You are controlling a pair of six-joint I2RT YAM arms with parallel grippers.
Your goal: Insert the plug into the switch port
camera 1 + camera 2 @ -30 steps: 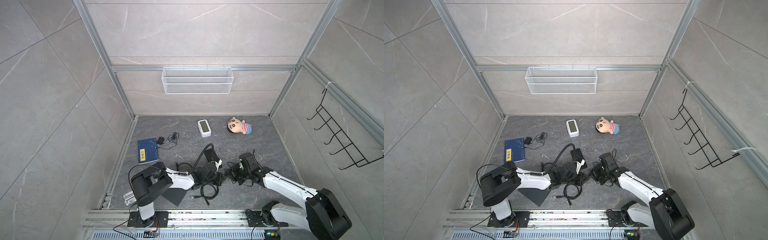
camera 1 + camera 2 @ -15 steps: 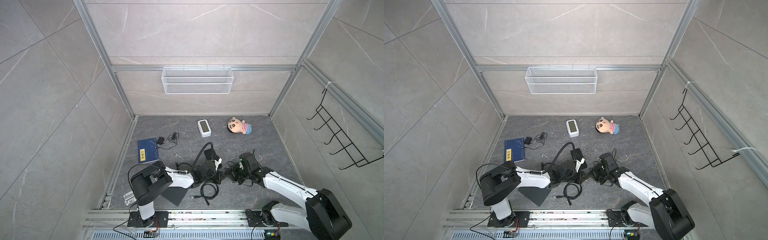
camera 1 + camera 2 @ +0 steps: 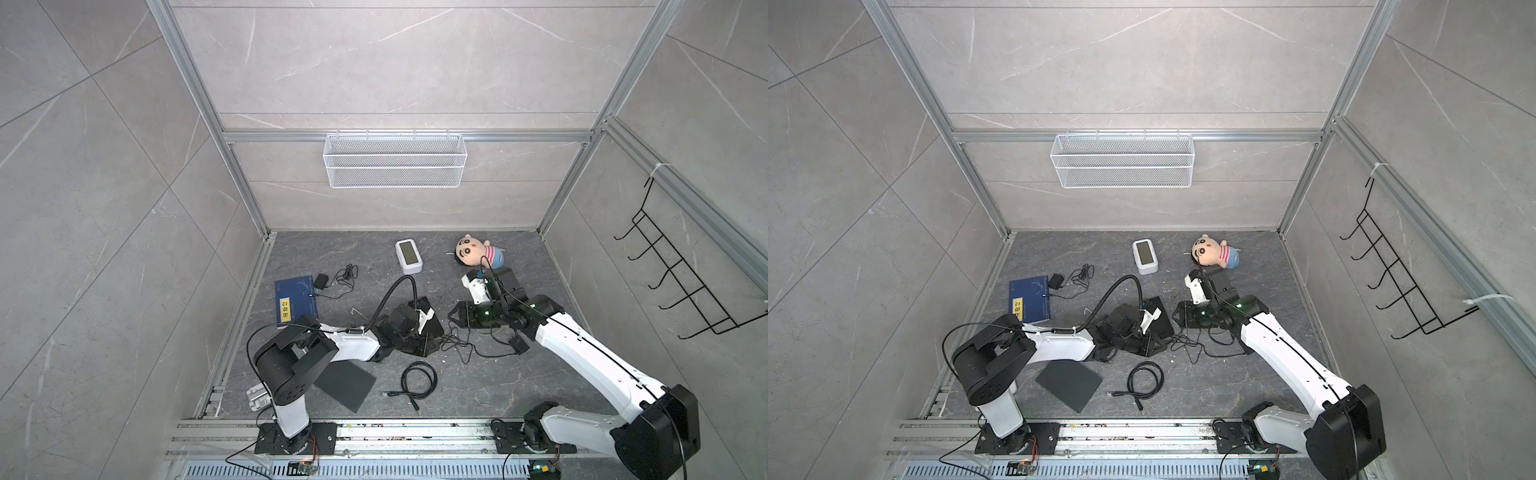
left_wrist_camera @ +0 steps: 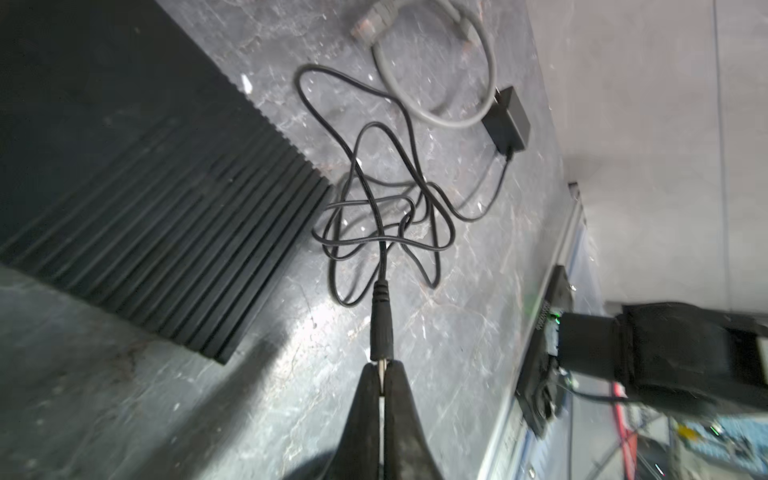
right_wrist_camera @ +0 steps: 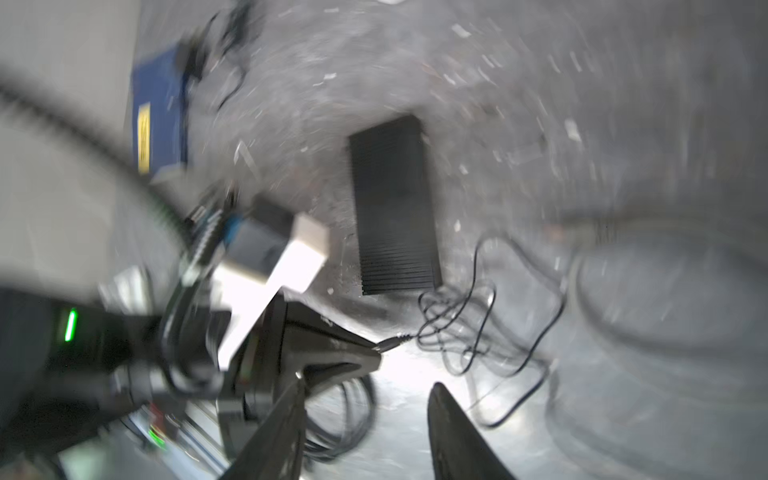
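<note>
The plug [image 4: 381, 328] is a black barrel connector on a thin black cable. My left gripper [image 4: 382, 368] is shut on its metal tip, low over the floor. The switch [image 4: 145, 187] is a black ribbed box lying beside it, apart from the plug. In both top views the left wrist covers most of the switch [image 3: 434, 328] [image 3: 1165, 320], and the left gripper [image 3: 438, 343] [image 3: 1167, 341] ends at its near corner. My right gripper [image 5: 369, 382] is open and holds nothing. It faces the left gripper's fingers [image 5: 332, 345] from the right [image 3: 453, 324].
The plug's cable lies tangled [image 3: 457, 345] and runs to a black power adapter [image 3: 518, 345]. A black cable coil [image 3: 417, 380] and a dark mat [image 3: 345, 382] lie in front. A blue box [image 3: 293, 303], white device [image 3: 408, 255] and doll [image 3: 478, 253] sit further back.
The right gripper's jaws have opened and it has drawn back from the plug. The left gripper has closed fully on the plug's tip.
</note>
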